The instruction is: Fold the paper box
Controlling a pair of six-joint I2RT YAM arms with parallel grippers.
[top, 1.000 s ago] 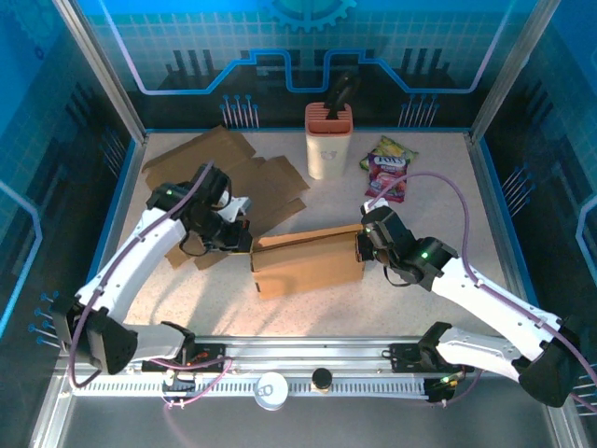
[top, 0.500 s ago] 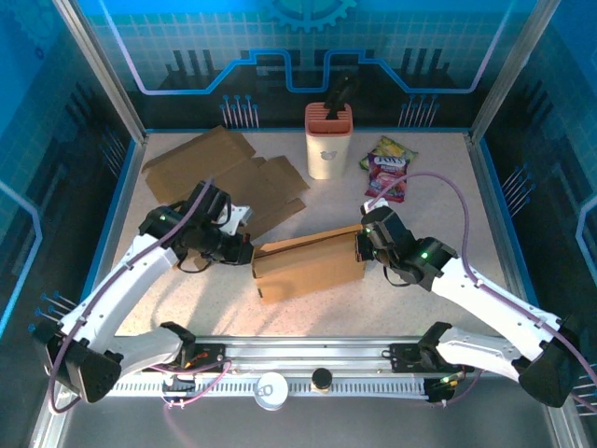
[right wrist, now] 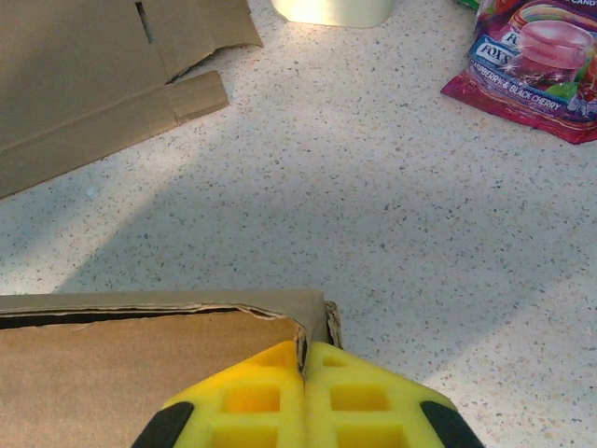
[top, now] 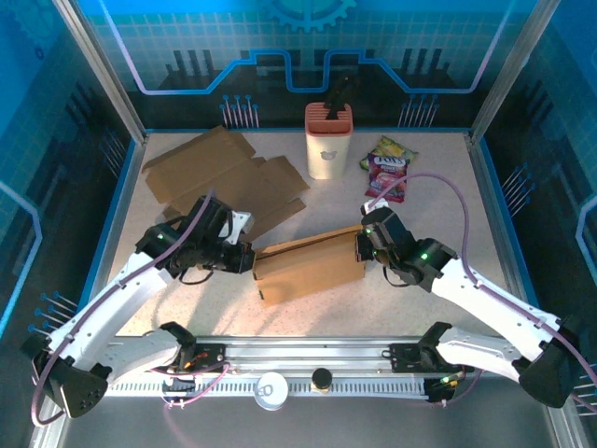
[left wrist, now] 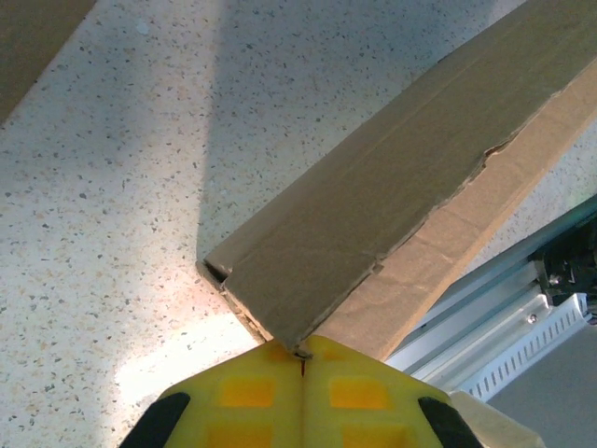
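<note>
Cardboard paper box [top: 308, 266] sits braced between my left fingers [left wrist: 247, 401] and right fingers [right wrist: 256, 401] — both pairs closed, pinching the thin card at its ends; next I square it up gently.

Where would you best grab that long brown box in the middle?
At its two short ends, coming in from left and right. The box lies long and low, likely too broad to straddle, but its end walls are thin card the fingers can pinch, as the left gripper and right gripper do.
</note>
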